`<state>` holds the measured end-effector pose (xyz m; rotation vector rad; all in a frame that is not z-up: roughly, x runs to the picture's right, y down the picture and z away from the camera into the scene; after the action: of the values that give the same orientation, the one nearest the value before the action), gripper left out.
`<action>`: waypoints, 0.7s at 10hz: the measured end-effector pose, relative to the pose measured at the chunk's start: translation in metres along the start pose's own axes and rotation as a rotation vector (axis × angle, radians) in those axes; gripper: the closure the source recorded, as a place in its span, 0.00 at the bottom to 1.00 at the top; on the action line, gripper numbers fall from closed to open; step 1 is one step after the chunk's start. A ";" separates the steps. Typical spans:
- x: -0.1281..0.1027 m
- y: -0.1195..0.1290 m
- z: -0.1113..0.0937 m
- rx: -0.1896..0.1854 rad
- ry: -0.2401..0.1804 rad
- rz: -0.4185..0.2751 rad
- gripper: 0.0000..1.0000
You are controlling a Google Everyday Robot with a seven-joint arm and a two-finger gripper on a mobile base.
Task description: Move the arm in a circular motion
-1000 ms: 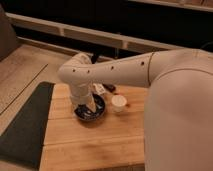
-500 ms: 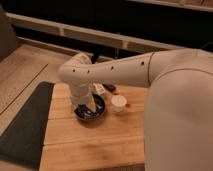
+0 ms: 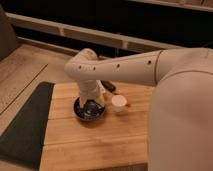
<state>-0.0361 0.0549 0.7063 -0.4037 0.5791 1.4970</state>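
Note:
The arm [image 3: 135, 70] is large, off-white and smooth, reaching from the right across a wooden table [image 3: 95, 140] to a bulbous elbow, then bending down. Its gripper [image 3: 92, 105] hangs low over a dark bowl [image 3: 90, 111] at the table's left middle. The wrist hides much of the bowl's inside. A small white cup [image 3: 119, 103] stands just right of the bowl, apart from the gripper.
A dark mat [image 3: 25, 125] lies along the table's left side. A small dark object [image 3: 109, 86] sits behind the bowl. A wooden bench or floor lies further left, and a dark wall with a pale rail runs behind.

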 end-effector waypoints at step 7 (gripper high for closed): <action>-0.046 -0.066 -0.029 0.085 -0.116 0.052 0.35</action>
<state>0.0277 -0.0026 0.7041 -0.2355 0.5632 1.5292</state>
